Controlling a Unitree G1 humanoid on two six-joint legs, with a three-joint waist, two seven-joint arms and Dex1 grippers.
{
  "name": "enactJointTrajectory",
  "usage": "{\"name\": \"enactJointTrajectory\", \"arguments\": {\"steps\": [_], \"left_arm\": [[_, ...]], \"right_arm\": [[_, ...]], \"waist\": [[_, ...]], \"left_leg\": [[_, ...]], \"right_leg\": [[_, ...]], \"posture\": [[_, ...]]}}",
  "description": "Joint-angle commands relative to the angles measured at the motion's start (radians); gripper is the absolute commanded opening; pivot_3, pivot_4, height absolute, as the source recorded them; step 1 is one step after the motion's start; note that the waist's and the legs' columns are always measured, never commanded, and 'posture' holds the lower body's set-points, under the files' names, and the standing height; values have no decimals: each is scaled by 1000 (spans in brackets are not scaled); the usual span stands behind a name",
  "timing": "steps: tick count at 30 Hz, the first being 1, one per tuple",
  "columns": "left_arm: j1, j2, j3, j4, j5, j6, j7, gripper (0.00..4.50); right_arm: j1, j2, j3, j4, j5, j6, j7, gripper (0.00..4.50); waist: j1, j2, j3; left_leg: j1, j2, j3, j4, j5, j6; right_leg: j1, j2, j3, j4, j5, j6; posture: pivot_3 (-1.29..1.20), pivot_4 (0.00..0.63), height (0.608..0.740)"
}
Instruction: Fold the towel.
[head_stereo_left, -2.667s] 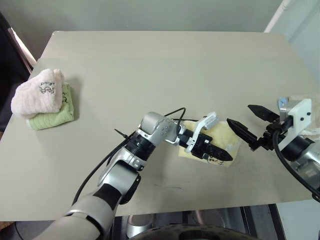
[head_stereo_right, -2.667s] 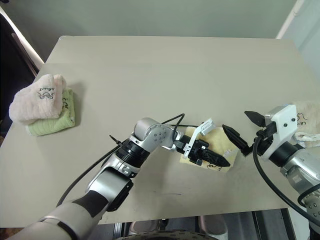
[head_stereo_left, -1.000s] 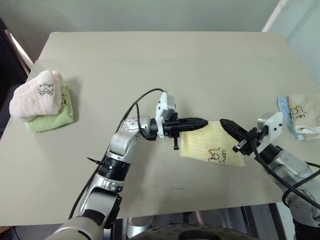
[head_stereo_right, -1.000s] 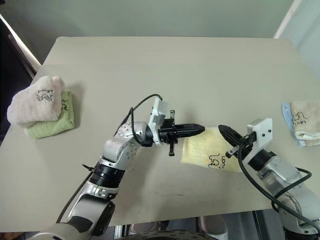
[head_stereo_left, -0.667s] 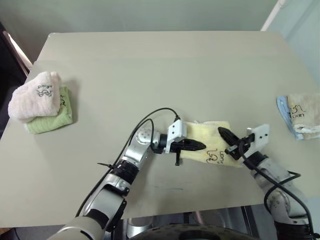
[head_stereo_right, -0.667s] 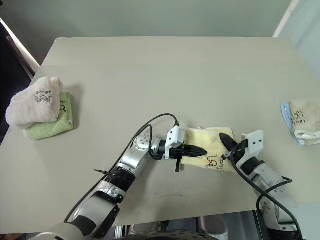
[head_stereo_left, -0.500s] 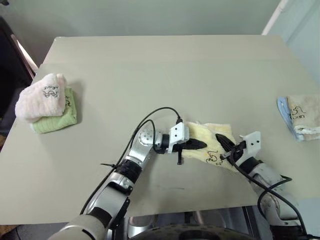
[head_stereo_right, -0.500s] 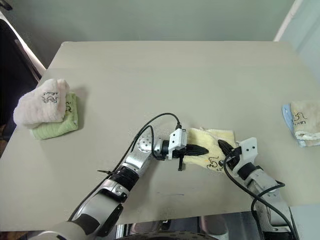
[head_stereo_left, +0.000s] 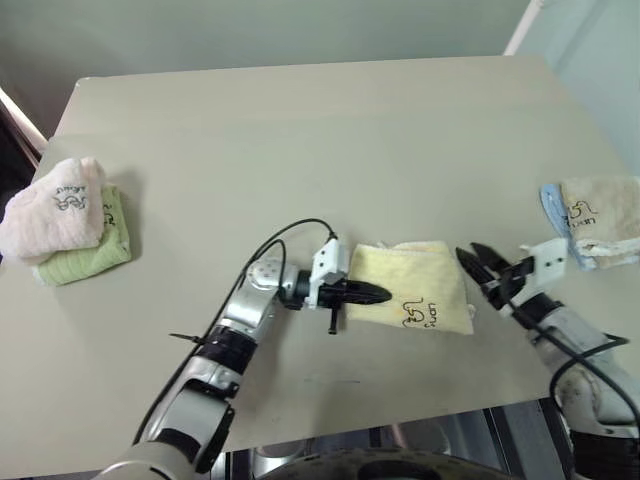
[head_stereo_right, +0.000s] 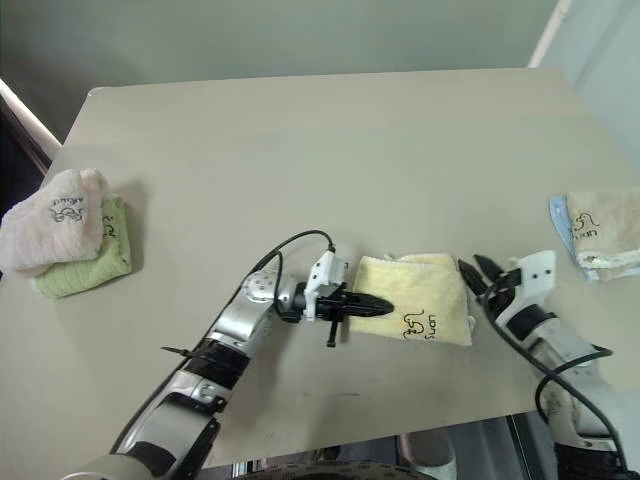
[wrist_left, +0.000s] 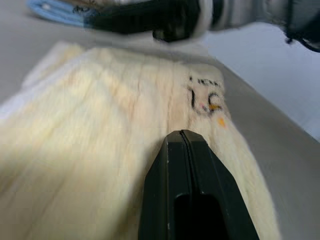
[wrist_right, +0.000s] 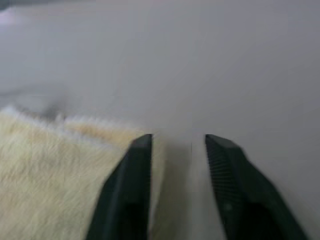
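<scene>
Near the desk's (head_stereo_left: 300, 110) front edge, right of its middle, the towel (head_stereo_left: 415, 290) lies flat, folded into a rough square with its dark logo toward the front right corner. On the towel's left part rests the left gripper (head_stereo_left: 372, 293), its two black fingers pressed together with no gap; the left wrist view shows the tips lying on top of the ribbed cloth, and whether any cloth is pinched between them cannot be made out. Just off the towel's right edge sits the right gripper (head_stereo_left: 477, 268), fingers parted by a narrow gap with bare desk between them, holding nothing; one finger stands right beside the towel's fringe. At the desk's left edge a pink towel (head_stereo_left: 52, 208) sits on a green one (head_stereo_left: 85, 255). At the right edge a beige towel (head_stereo_left: 600, 208) on a blue one (head_stereo_left: 553, 212) is cut off by the frame.
</scene>
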Motion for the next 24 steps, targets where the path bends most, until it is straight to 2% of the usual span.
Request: {"name": "enactJointTrajectory", "arguments": {"steps": [1, 4, 5, 9, 14, 17, 18, 24], "left_arm": [[27, 21, 74, -96, -51, -49, 5, 0], [30, 8, 117, -131, -90, -26, 44, 0], [29, 2, 129, -146, -100, -20, 58, 0], [32, 11, 155, -257, -149, 70, 107, 0], [65, 66, 155, -361, -177, 166, 122, 0], [69, 85, 162, -393, -179, 197, 147, 0], [71, 91, 165, -403, -184, 206, 153, 0], [107, 138, 185, -466, -212, 253, 170, 0]], "right_arm": [[12, -78, -94, -19, 101, 85, 66, 3252], [19, -126, -128, -25, 184, 168, 101, 4264], [24, -147, -137, -33, 224, 211, 120, 4463], [46, -232, -167, -37, 339, 350, 173, 4463], [70, -335, -161, 12, 375, 454, 259, 4463], [25, -364, -157, 58, 425, 527, 280, 4463], [13, -378, -142, 73, 421, 543, 290, 4463], [-40, -382, -40, 122, 391, 565, 352, 4463]], "waist": [[6, 0, 0], [18, 0, 0], [20, 0, 0], [23, 0, 1], [21, 0, 1], [20, 0, 1], [20, 0, 1], [16, -1, 1]], "left_leg": [[0, 1, 0, -1, -1, 1], [-1, 1, 0, -1, -5, 4], [-1, 1, 0, -1, -6, 4], [-2, -1, 2, 0, -10, 6], [0, 0, 4, 0, -11, 6], [1, 0, 4, 0, -11, 6], [1, 0, 4, 0, -11, 5], [4, 0, 4, 0, -10, 6]], "right_leg": [[0, 0, 0, 1, -2, 0], [0, -1, 0, 1, -6, 2], [0, -1, 0, 0, -7, 2], [0, -2, 0, -1, -9, 3], [0, -3, 0, 0, -11, 1], [0, -2, 0, 0, -13, -3], [0, -2, 0, 0, -15, -7], [2, -2, 0, 2, -15, -8]], "posture": [[0, 150, 740], [0, 150, 740], [0, 150, 740], [0, 150, 740], [0, 150, 740], [0, 150, 740], [0, 150, 740], [0, 150, 740]]}}
